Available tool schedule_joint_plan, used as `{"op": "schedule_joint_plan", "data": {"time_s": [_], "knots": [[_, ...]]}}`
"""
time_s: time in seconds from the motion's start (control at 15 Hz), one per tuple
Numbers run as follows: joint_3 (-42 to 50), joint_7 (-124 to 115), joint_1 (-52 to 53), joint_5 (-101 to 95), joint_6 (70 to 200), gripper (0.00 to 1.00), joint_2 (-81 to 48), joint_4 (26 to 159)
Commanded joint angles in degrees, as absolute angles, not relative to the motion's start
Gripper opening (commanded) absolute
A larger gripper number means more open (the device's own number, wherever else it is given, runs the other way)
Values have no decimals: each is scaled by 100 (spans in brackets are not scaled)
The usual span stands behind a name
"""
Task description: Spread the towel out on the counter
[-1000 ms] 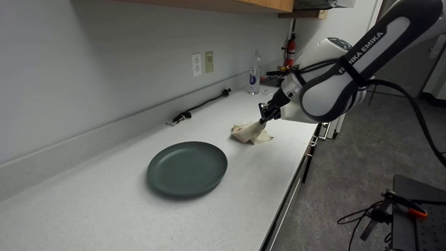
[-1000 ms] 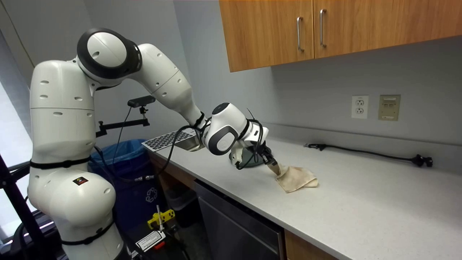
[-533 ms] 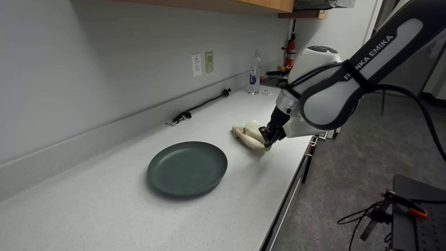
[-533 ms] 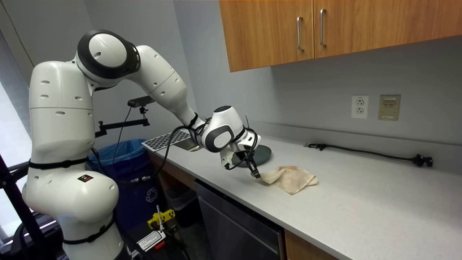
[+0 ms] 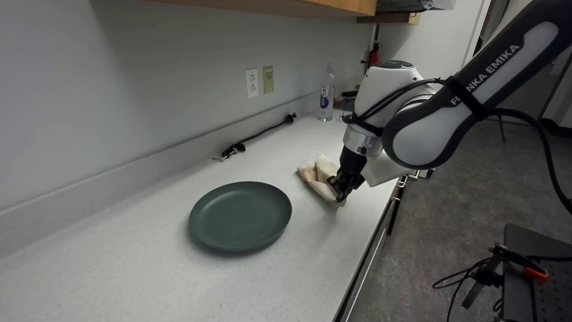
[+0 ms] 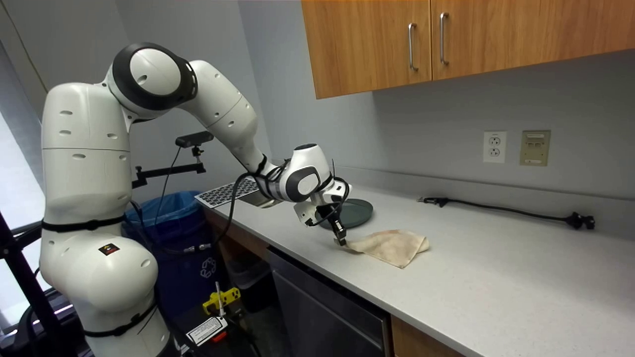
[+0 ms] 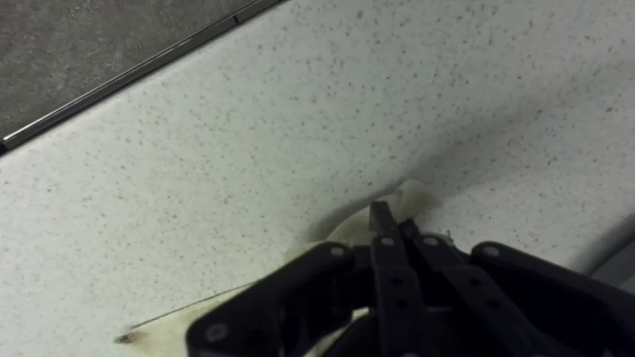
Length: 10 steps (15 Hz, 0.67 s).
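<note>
Partly in the hand (image 7: pixel 395 214), the towel (image 6: pixel 392 247).

The gripper (image 6: pixel 341 241) has pulled the towel (image 6: pixel 392 246) out longer.

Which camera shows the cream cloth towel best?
An exterior view shows the cream cloth towel best, mostly unblocked. In an exterior view, the black gripper partly covers it; the wrist view shows only patches around the gripper.
</note>
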State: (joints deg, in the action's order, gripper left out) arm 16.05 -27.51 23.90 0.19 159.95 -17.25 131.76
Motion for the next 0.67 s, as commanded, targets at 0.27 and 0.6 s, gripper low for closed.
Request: {"op": "schedule_joint_plan", "data": {"time_s": [0.27, 0.6], "knots": [[698, -2544, 1584, -156, 15166, 0, -1536, 13066], [371, -2513, 1361, -244, 14758, 0, -1509, 13034]]}}
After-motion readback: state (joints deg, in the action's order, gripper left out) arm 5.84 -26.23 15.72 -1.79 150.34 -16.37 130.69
